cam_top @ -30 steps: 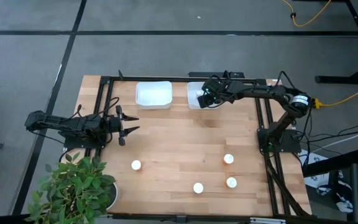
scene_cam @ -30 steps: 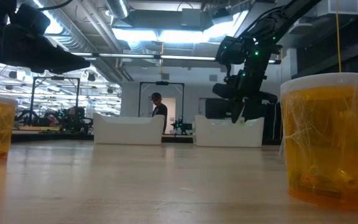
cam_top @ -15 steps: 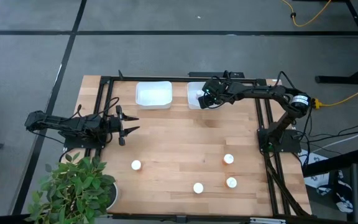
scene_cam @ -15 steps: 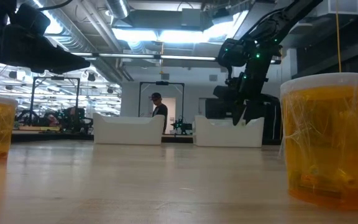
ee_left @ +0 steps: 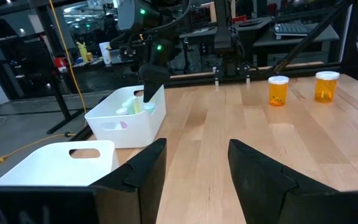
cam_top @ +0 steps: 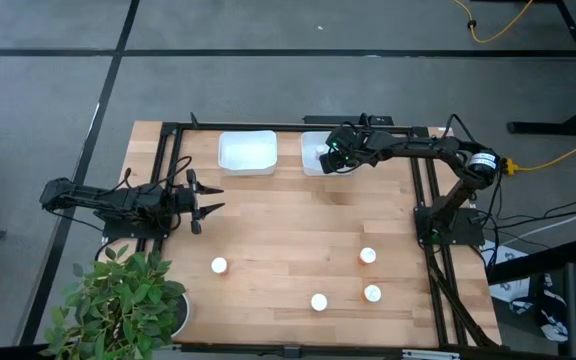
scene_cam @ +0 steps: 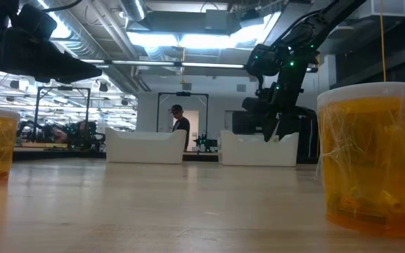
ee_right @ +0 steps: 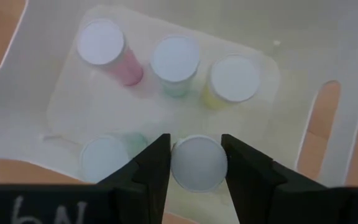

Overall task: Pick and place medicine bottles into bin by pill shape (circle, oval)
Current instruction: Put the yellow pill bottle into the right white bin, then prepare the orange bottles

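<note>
My right gripper (cam_top: 330, 155) hangs over the right white bin (cam_top: 311, 165) at the table's far edge, shut on a white-capped bottle (ee_right: 197, 163). Several other bottles stand upright on that bin's floor: a pink one (ee_right: 107, 50), a pale green one (ee_right: 174, 62), a yellow one (ee_right: 232, 81) and another pale one (ee_right: 104, 158). Several orange bottles stand on the table nearer the front (cam_top: 219, 265) (cam_top: 319, 301) (cam_top: 368, 256) (cam_top: 372, 293). My left gripper (cam_top: 213, 198) waits open and empty at the table's left side. My right gripper pinches the bottle between its two fingers (ee_right: 157, 162), at the sides of its white cap (ee_right: 178, 163). The fingers come from above, pointing down into the bin. The bottle stays upright; its body is hidden under the cap, so I cannot tell whether it stands on the bin's floor.
The left white bin (cam_top: 247, 152) stands beside the right one at the far edge. A potted plant (cam_top: 118, 305) sits at the near left corner. A dark frame (cam_top: 168, 180) borders the table. A person (scene_cam: 181, 119) stands far back in the room.
My right gripper has tipped very slightly over the right bin and keeps its hold on the bottle.
</note>
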`<control>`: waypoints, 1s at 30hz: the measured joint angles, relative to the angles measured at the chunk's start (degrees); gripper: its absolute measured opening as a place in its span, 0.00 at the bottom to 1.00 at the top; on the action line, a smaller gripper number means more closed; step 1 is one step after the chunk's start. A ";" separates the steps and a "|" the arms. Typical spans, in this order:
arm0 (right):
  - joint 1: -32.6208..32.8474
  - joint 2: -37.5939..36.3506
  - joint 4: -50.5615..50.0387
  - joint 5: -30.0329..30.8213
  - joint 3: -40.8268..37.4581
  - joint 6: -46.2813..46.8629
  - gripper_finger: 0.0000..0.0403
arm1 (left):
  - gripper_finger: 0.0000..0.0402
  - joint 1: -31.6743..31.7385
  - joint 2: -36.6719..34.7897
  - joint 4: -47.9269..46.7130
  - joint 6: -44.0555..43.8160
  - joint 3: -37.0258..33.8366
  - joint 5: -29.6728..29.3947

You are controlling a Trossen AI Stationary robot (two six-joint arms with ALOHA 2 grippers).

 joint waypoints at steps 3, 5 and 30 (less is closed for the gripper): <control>0.00 0.00 0.00 -0.02 -0.02 -0.01 0.38 | 0.41 0.00 -0.01 0.00 -0.06 -0.01 0.01; 0.00 0.00 0.01 0.00 -0.02 -0.02 0.41 | 0.41 -0.01 0.01 0.00 -0.06 0.00 0.01; 0.00 0.00 -6.81 0.50 5.68 -0.01 0.48 | 0.41 -0.02 -0.01 0.00 -0.12 -0.01 0.01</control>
